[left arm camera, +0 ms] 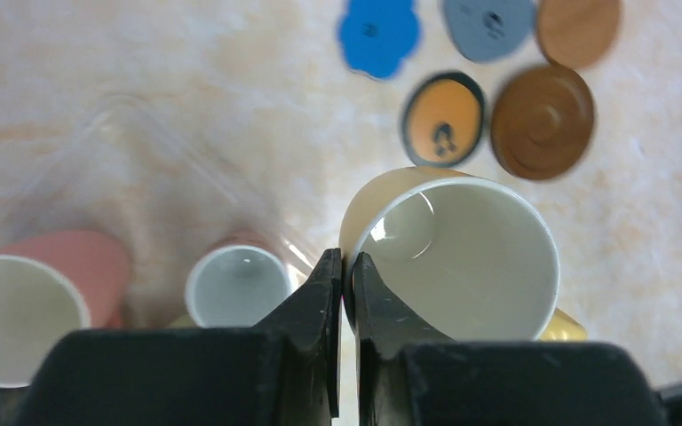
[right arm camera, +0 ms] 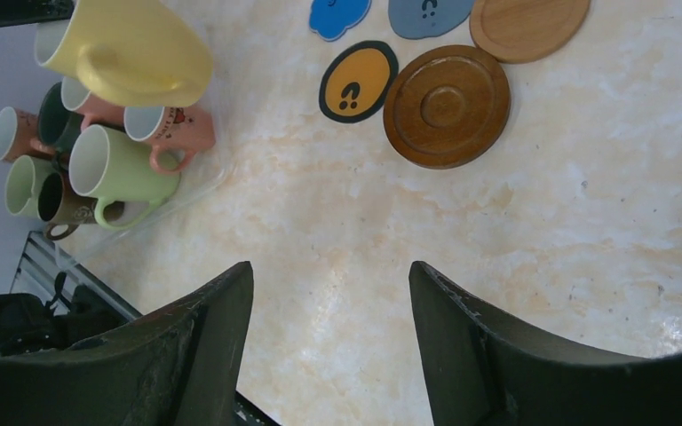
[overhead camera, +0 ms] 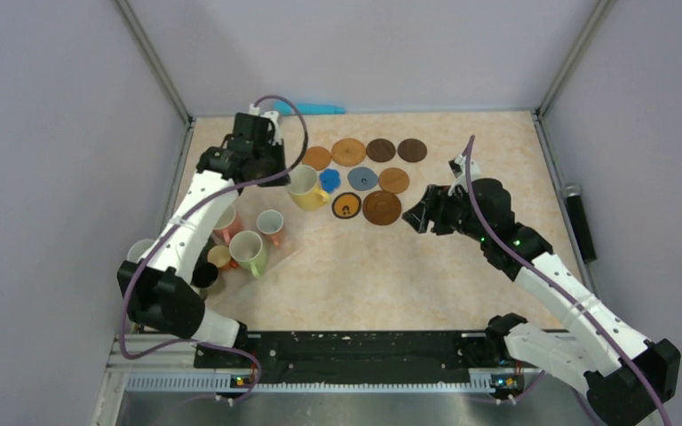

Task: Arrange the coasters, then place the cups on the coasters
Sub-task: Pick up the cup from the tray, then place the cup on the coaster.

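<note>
My left gripper (left arm camera: 346,266) is shut on the rim of a yellow cup (left arm camera: 462,257), one finger inside it and one outside. The cup (overhead camera: 305,186) hangs tilted just left of the coasters (overhead camera: 364,177), which lie in three rows at the back centre. Among them are a blue scalloped coaster (overhead camera: 329,181), a grey-blue one (overhead camera: 361,178), a black-rimmed orange one (left arm camera: 444,118) and a large dark brown one (right arm camera: 447,106). Several more cups (overhead camera: 249,248) cluster at the left: pink, pale green (right arm camera: 120,169), brown. My right gripper (right arm camera: 330,275) stands open over bare table, right of the coasters (overhead camera: 419,216).
The clustered cups sit on a clear plastic tray (right arm camera: 204,177) at the left. A blue object (overhead camera: 311,108) lies against the back wall. A black rod-like item (overhead camera: 577,222) lies beyond the table's right edge. Enclosure walls stand on the left, the right and at the back.
</note>
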Robot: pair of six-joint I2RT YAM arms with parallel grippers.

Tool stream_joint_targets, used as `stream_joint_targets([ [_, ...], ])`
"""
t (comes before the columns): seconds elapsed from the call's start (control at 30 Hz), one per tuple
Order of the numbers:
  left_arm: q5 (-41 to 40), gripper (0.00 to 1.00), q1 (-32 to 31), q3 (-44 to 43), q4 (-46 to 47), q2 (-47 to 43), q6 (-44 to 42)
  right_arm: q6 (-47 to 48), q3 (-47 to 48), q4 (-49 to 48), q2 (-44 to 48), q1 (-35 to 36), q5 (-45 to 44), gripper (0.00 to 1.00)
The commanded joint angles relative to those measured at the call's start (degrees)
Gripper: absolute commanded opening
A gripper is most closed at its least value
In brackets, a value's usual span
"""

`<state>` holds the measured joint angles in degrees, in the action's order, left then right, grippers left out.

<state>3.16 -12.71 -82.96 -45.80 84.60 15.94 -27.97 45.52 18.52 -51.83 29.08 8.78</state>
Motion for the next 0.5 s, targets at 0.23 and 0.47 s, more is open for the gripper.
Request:
stream_joint_targets([
  [0.23, -6.1, 0.0, -18.8, 8.9, 7.6, -6.5, 7.7, -0.9, -0.2, -1.5, -1.3, 0.4, 1.7, 0.58],
  [0.47, -10.2, 0.0, -27.2, 17.3, 14.2, -5.2, 11.5, -3.9, -2.4, -0.4, -3.1, 2.3, -0.2, 0.53],
])
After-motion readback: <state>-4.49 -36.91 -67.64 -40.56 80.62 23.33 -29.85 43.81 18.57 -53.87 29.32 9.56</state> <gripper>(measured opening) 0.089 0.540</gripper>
